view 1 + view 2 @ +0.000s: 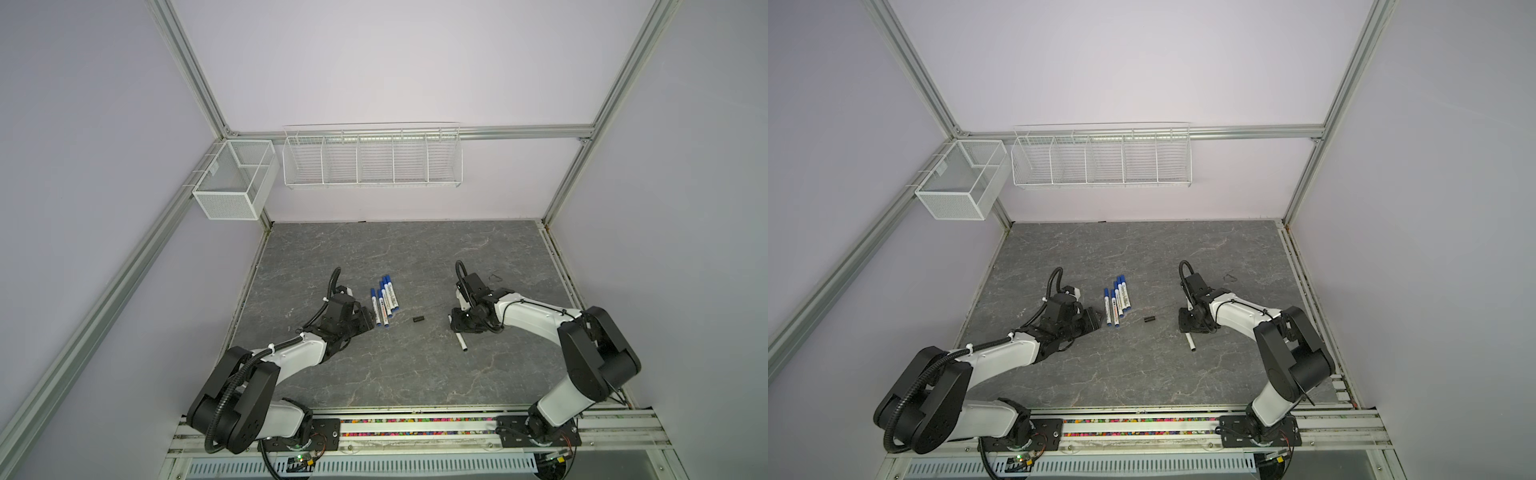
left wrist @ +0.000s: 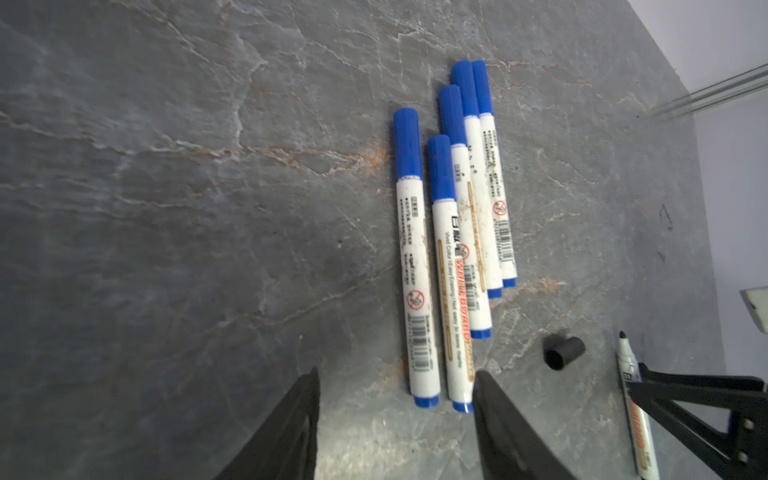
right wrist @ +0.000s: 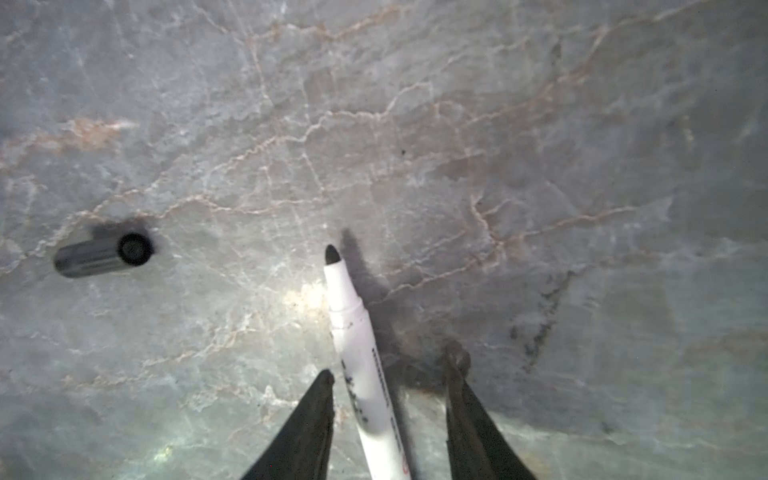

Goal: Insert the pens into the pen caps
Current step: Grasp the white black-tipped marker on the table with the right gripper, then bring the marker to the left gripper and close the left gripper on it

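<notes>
**Item 1.** Grey marble-patterned table top (image 1: 415,374), flat; bears all the loose items.

**Item 2.** Five white whiteboard pens with blue caps fitted and blue end plugs (image 2: 453,232). These capped pens lie flat, left of centre in both top views. They are roughly parallel, staggered and packed close, with caps toward the far wall.

**Item 3.** Short black plastic pen cap (image 1: 418,319), loose, lying on its side. This black pen cap sits alone on the table between the two arms, apart from every pen.

**Item 4.** Uncapped white pen with a black tip (image 3: 357,353), lying flat on the table right of centre. Its tip is bare, and its rear end shows below the gripper in a top view (image 1: 1191,341).

**Item 5.** Left gripper (image 2: 397,372), black, low over the near ends of the capped pens. Its jaws stand wide and hold nothing; one blue end plug lies just inside one finger.

**Item 6.** Right gripper (image 3: 390,361), black, straddling the uncapped white pen. Its jaws are parted, with a clear gap on one side of the barrel.

**Item 7.** White mesh box (image 1: 232,183) and white wire rack with dividers (image 1: 372,160), mounted on the left and rear frame respectively.
</notes>
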Controlling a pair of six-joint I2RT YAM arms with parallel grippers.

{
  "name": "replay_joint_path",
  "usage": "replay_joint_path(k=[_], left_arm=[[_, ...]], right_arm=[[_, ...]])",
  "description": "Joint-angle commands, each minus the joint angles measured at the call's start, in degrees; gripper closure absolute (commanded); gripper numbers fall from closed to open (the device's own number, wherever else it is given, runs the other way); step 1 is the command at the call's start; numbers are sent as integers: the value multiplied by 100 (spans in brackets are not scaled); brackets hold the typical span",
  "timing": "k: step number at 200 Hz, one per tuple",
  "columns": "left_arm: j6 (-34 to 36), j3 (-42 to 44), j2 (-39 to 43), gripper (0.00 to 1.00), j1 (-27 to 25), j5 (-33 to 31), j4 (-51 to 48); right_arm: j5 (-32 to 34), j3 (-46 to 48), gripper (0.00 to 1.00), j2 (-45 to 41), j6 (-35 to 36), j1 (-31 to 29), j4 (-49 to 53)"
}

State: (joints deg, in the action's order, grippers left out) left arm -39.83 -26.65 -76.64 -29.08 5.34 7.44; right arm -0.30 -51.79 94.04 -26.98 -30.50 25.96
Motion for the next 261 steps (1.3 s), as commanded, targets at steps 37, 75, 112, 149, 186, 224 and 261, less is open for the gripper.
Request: replay_joint_path(k=[37,75,112,149,186,224,261], left_arm=[[596,-168,278,37,-788,-484,-603],[919,-346,237,36,-1394,-356,-419],[1032,-548,253,35,-1641,601,329],[1261,-992,179,34,-1719,1317,678],[1387,-1516,-280,34,-1750,1767,638],[1381,-1722,-695,40,-1829,1757,505],[1455,-1541,-587,41,-1903,1833,796]], right_arm=[[312,-51,85,202,-88,-307,-38],[-240,31,93,-546,-204,-306,-510],[-1089,442,92,-1470,-629,-376,-1729],[-1310,432,91,-1833,-633,-590,-2185],[-1497,397,92,-1843,-728,-660,-2352],[-1491,469,92,-1998,-883,-663,-2540],[-1549,525,92,-2074,-1092,-632,-2725]])
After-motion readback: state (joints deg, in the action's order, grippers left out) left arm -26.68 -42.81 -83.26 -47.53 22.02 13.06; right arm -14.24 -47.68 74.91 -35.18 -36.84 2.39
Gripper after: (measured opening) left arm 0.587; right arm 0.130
